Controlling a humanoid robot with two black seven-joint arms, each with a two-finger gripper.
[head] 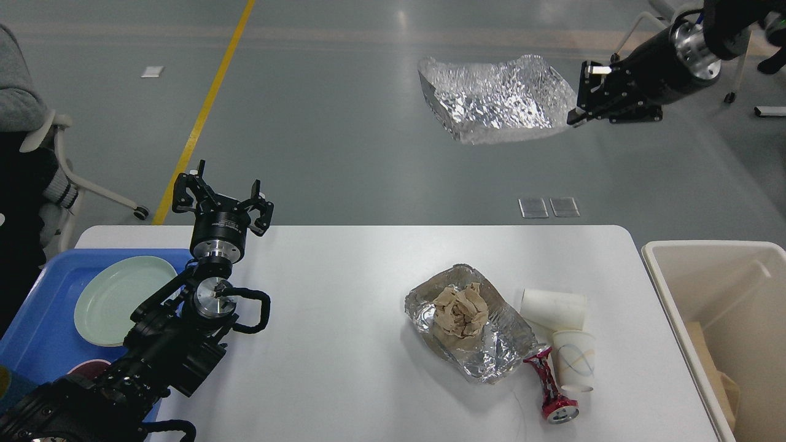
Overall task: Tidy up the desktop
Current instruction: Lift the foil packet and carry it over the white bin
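Observation:
The white desktop (pixel 344 288) fills the lower view. My right gripper (pixel 577 113) is raised high at the upper right, shut on the edge of a silvery sheet held in the air beyond the table's far edge. On the desktop lie a crumpled foil tray (pixel 491 347) holding a wad of brown paper (pixel 459 310), a white paper cup on its side (pixel 552 309), an upright paper cup (pixel 573 361) and a crushed red can (pixel 548 388). My left gripper (pixel 222 197) is open and empty above the table's far left corner.
A blue tray (pixel 37 331) at the left holds a pale green plate (pixel 120 299). A beige bin (pixel 688 264) stands at the right edge of the table. A chair and a seated person are at the far left.

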